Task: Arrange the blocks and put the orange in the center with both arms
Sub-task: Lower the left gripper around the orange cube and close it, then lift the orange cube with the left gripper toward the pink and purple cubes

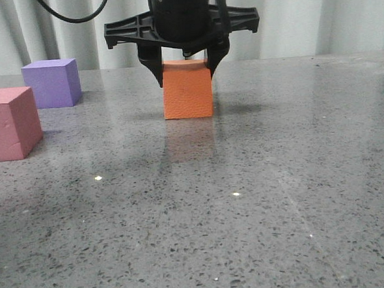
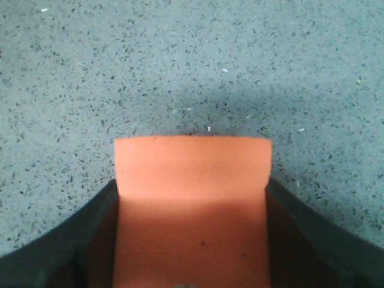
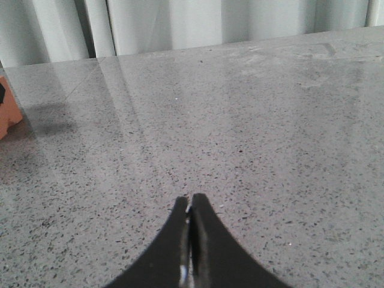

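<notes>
The orange cube (image 1: 188, 95) stands on the grey stone tabletop (image 1: 260, 198) near the middle, toward the back. My left gripper (image 1: 184, 76) comes down over it from above, and its black fingers (image 1: 153, 71) press both sides of the cube's upper part. In the left wrist view the orange cube (image 2: 192, 198) fills the gap in the left gripper (image 2: 192, 187), with both jaws against it. The pink-red cube (image 1: 7, 124) sits at the left edge, and the purple cube (image 1: 52, 82) is behind it. My right gripper (image 3: 190, 201) is shut and empty over bare table.
Pale curtains (image 1: 314, 16) hang behind the table's far edge. A black cable (image 1: 73, 14) loops beside the left arm. A corner of the orange cube (image 3: 6, 114) shows at the edge of the right wrist view.
</notes>
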`<state>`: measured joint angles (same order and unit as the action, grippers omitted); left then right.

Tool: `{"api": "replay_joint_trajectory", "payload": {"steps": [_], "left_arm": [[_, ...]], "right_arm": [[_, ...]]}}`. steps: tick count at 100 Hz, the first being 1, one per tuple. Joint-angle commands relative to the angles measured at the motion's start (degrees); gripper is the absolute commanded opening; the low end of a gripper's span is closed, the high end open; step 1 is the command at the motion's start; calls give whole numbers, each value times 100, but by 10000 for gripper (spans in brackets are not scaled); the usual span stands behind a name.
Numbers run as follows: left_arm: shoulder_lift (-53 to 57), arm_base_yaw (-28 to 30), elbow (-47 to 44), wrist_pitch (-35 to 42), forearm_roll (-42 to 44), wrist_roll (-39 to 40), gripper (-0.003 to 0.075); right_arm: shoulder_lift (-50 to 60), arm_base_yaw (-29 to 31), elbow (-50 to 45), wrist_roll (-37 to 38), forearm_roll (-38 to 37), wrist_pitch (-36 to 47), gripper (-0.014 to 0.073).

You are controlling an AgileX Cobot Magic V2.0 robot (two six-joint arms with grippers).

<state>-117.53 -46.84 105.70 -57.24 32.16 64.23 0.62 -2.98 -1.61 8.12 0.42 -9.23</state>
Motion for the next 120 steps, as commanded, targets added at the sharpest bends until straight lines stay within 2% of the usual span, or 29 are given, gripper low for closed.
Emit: {"api": "replay_joint_trajectory", "payload": {"steps": [1,6,16,42,58,75,99,111,120], "left_arm": [[319,-16,170,102,184,58,146],[353,-38,183,59,245,26,107],[455,-112,183,-69,499,-12,87],[1042,-417,183,-957,2318,349,85],[1513,-345,169,-1549,2984,349,85],[2021,-23,-202,-1549,3134,284,85],[2784,543,-1420,-861,3008,184,85],[3273,908,-2155,356,2251,173,85],[3575,1257,-2580,927,1737,1,85]], "right_arm": [[122,49,82,-44,-5,493,-67],[122,49,82,-44,-5,493,-67],[122,49,82,-44,-5,493,-67],[122,49,82,-44,-5,493,-67],[122,49,82,-44,-5,493,-67],[122,49,82,-44,-5,493,-67],[122,49,82,-44,-5,493,-67],[122,49,82,-44,-5,493,-67],[122,49,82,-44,-5,493,-67]]}}
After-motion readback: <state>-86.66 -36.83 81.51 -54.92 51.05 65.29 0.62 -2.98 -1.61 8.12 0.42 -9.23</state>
